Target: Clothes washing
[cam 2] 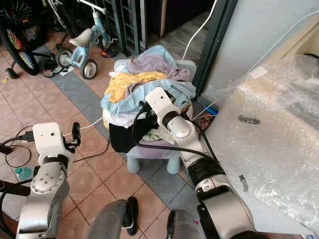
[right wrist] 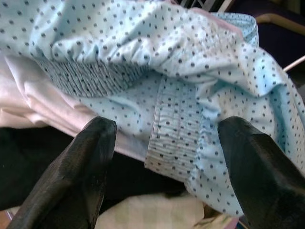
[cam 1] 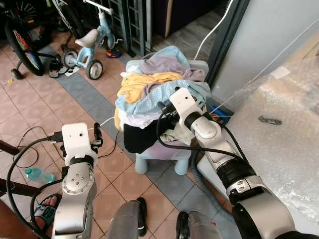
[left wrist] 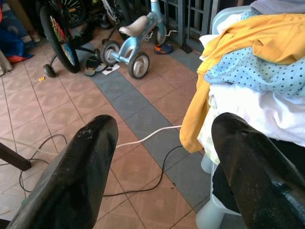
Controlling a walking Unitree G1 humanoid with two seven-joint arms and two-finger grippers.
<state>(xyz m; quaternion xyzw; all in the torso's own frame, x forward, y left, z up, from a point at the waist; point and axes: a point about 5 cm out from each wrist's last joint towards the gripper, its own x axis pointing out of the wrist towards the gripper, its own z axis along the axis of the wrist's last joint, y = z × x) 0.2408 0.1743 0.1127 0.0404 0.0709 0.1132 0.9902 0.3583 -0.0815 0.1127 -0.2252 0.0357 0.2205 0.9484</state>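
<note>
While the laundry pile is being addressed, the left gripper (cam 1: 96,135) is held low over the tiled floor (cam 1: 84,102), well apart from the load, with its fingers (left wrist: 81,176) spread and nothing between them. No work is judged to be required of it in this step; it should be kept clear of the white cable (left wrist: 147,137) lying on the tiles.

The right gripper (right wrist: 167,157) is placed at the front edge of the clothes heap (cam 1: 159,94), which is stacked on a pale plastic stool (cam 1: 164,154). Its fingers (right wrist: 86,167) are apart, straddling the gathered hem of the blue dotted garment (right wrist: 157,71), with white fabric (right wrist: 28,105) and a dark garment (cam 1: 139,137) just beneath.

The step in hand is judged to be the picking of the dotted garment. For a sound grasp, the fingers should be advanced until the elasticated band is fully between them, then closed on that band alone. Should the white layer be caught as well, several items may be dragged off the stool together. The lift should be made upward and away from the heap, slowly, since the yellow garment (cam 1: 142,82) overlaps the dotted one further back and may slide.

Beyond the stool, a child's tricycle (cam 1: 89,47) and a bicycle wheel (cam 1: 22,47) stand on the floor.
</note>
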